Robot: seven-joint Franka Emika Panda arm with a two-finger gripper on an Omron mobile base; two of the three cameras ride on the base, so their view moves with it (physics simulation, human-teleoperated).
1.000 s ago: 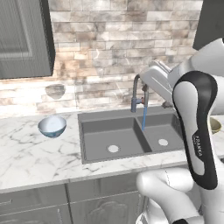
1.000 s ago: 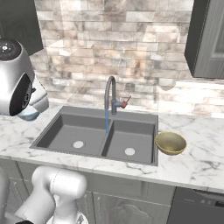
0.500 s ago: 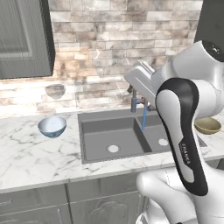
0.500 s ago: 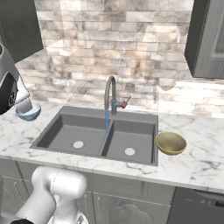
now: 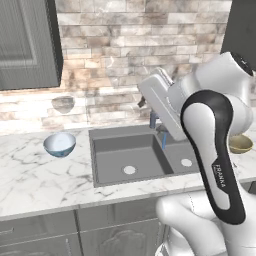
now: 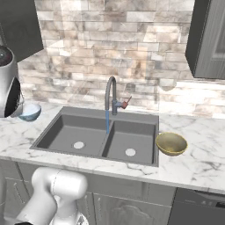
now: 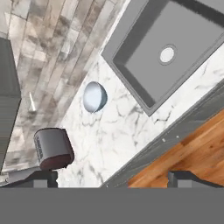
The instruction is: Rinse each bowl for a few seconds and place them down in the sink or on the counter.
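Simulated kitchen, white marble tabletop (image 6: 206, 162) with grey veins over grey cabinet fronts.

Dark grey sink (image 6: 66, 128) with 2 basins set into the tabletop; 1 round pale drain in each basin. Tall arched faucet (image 6: 110, 88) at the far rim between the basins, thin blue stream (image 6: 107, 122) running down from the spout toward the divider. Small red-tipped handle (image 6: 127, 101) on the faucet's right side.

2 bowls, both on the tabletop, both upright, well apart, 1 on each side of the sink:
- pale blue bowl (image 5: 59, 144), whitish inside, left of the sink, near but not touching its rim. Also seen in right base view (image 6: 30, 111) and hand view (image 7: 95, 96).
- olive-tan bowl (image 6: 171, 143), right of the sink, just beside the right rim. Partly hidden behind the arm in left base view (image 5: 241, 143).

Gripper (image 7: 113, 178): 2 dark finger tips (image 7: 42, 178) far apart at the bottom of hand view, jaws wide, nothing between them. Looking down over the tabletop left of the sink, above the pale blue bowl, not touching it.

Dark cylindrical object (image 7: 53, 148) on the tabletop farther left of the pale blue bowl; kind not clear. Wooden floor (image 7: 192, 153) past the tabletop's near edge. Stone-tile wall (image 6: 132, 44) behind; grey upper cabinet (image 5: 27, 42) at far left.
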